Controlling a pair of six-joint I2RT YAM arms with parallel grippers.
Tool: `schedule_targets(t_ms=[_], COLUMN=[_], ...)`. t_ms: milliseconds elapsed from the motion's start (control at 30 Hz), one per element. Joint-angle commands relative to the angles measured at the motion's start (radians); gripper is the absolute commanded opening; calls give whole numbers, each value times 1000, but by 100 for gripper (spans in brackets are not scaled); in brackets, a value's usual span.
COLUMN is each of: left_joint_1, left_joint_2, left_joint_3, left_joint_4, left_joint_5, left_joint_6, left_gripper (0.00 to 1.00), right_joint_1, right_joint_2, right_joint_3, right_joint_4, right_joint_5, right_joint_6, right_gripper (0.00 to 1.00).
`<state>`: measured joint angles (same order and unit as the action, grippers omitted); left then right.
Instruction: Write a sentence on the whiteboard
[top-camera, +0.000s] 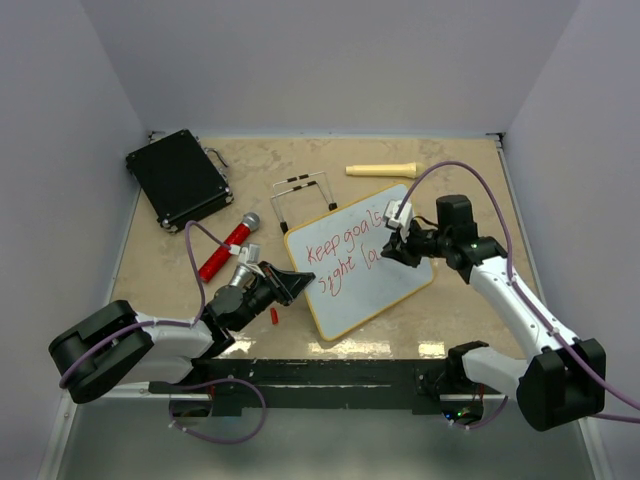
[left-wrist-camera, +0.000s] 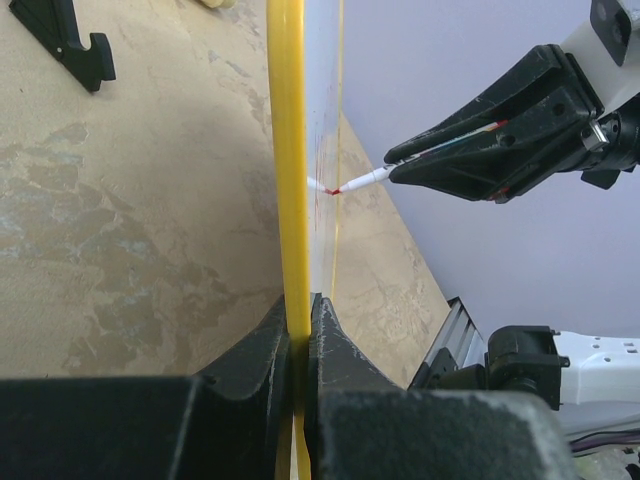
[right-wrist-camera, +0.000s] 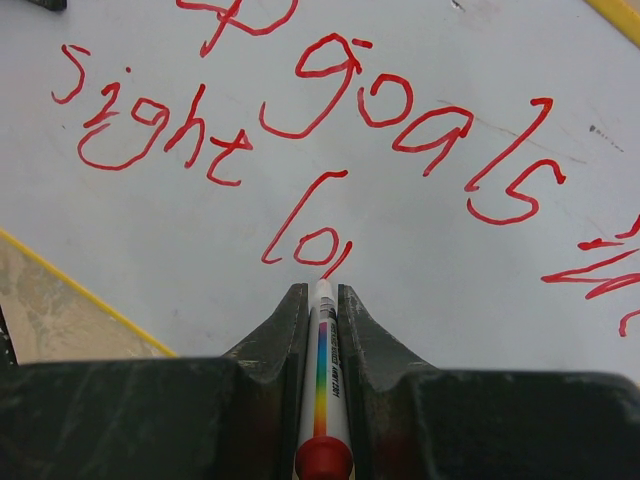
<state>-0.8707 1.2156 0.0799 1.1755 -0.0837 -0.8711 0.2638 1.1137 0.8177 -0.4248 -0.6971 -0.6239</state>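
Whiteboard lies askew at mid-table, its left edge pinched by the closed left gripper. The right gripper clamps a marker, its tip touching the board at the end of the second line. Nearby lie a black case, red microphone, wire stand, cream handle and small red cap. The right gripper hides the first line's end.

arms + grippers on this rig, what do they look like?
Left arm and right arm: white link shells, black joints, a purple cable looping along each. Left gripper and right gripper: black wedge-shaped fingers tapering to the tips. No markings legible.
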Motion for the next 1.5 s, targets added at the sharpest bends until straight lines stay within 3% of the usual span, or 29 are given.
schedule_targets(t_ms=[0,500,867,1467], left_joint_1=[-1,1,-1,1], left_joint_2=[-13,7,5,-5], left_joint_3=[9,6,3,1], left_joint_4=[67,78,70,64], left_joint_5=[29,32,19,27], left_joint_6=[81,76,75,80], left_gripper=[0,0,0,0], right_joint_1=[5,5,-6,-6], right_joint_2=[14,-20,-110,-5], right_joint_3=[17,41,20,35], right_joint_4=[-22,162,103,35], right_joint_5=[37,120,74,91], right_joint_6=[-25,108,84,27], right_gripper=[0,0,0,0])
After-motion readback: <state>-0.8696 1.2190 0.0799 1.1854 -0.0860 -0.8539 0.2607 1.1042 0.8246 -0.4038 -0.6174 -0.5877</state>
